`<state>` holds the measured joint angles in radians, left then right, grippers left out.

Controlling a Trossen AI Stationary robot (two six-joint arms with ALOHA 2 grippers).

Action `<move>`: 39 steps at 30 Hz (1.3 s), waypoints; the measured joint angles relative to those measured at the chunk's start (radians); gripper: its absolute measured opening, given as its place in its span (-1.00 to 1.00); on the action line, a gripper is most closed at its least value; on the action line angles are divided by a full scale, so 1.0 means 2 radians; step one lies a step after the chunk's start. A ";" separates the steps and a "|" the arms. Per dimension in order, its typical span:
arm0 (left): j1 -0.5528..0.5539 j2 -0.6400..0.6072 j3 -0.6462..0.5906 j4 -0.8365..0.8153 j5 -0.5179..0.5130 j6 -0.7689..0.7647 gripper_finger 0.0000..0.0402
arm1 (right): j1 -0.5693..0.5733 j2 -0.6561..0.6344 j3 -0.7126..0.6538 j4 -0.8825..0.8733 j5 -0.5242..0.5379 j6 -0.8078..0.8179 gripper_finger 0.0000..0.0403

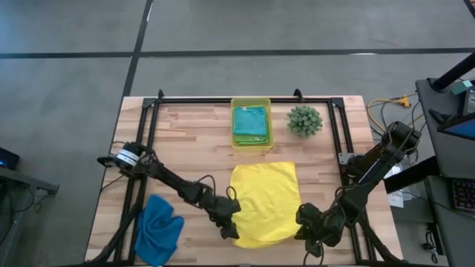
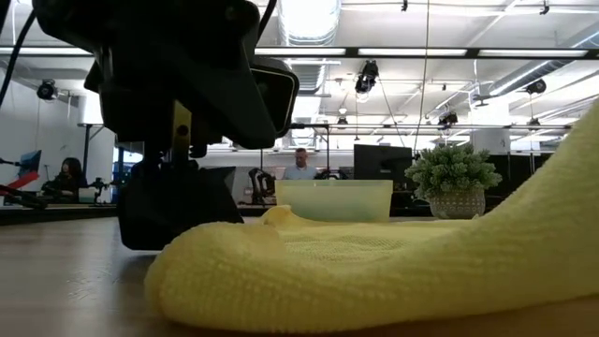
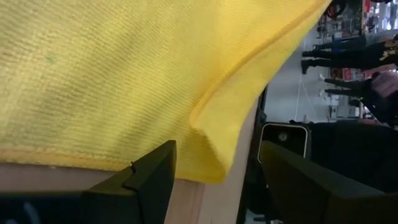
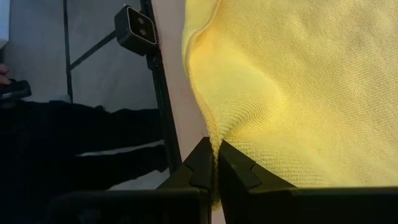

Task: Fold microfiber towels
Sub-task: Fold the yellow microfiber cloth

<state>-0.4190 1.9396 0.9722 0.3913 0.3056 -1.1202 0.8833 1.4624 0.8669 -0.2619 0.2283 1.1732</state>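
A yellow towel (image 1: 265, 204) lies spread in the middle of the table, and its near left corner (image 3: 214, 165) is turned over on itself. My left gripper (image 3: 217, 149) is open, low at that corner, one finger on each side of it and apart from it. My right gripper (image 1: 310, 231) is shut on the towel's near right part, which rises off the table (image 2: 562, 178). A blue towel (image 1: 159, 226) lies crumpled at the near left. Teal and green towels (image 1: 250, 122) lie in the bin. My right gripper pinches the yellow towel's hemmed edge (image 4: 210, 134) between its two shut fingers, close to the near right corner; one layer or several, I cannot tell. The fingers slant down from the table's near right. That corner is lifted, and the rest of the cloth lies on the table.
A translucent yellow-green bin (image 1: 251, 103) stands at the far middle, with a small spiky green plant (image 1: 305, 120) to its right. A black frame (image 1: 245, 99) runs around the work area. People (image 2: 299, 164) show in the room beyond the table.
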 joint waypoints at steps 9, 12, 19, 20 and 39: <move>-0.002 0.017 0.029 -0.006 -0.014 0.001 0.09 | 0.000 0.000 0.000 0.003 0.000 -0.001 -0.96; -0.004 0.050 0.064 -0.017 -0.006 0.002 0.09 | 0.000 0.000 0.000 0.004 -0.001 0.000 -0.96; -0.006 0.075 0.117 -0.092 0.029 0.009 0.09 | 0.004 0.000 0.000 0.006 -0.017 0.002 -0.96; -0.006 0.073 0.117 -0.097 0.029 0.011 0.09 | 0.004 0.000 0.000 0.006 -0.018 0.002 -0.96; -0.015 0.062 0.115 -0.126 0.013 0.049 -0.96 | 0.005 0.000 0.000 0.006 -0.019 -0.004 -0.96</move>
<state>-0.4491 2.0629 1.2015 0.1391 0.3325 -1.0217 0.8928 1.4624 0.8673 -0.2501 0.1913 1.1660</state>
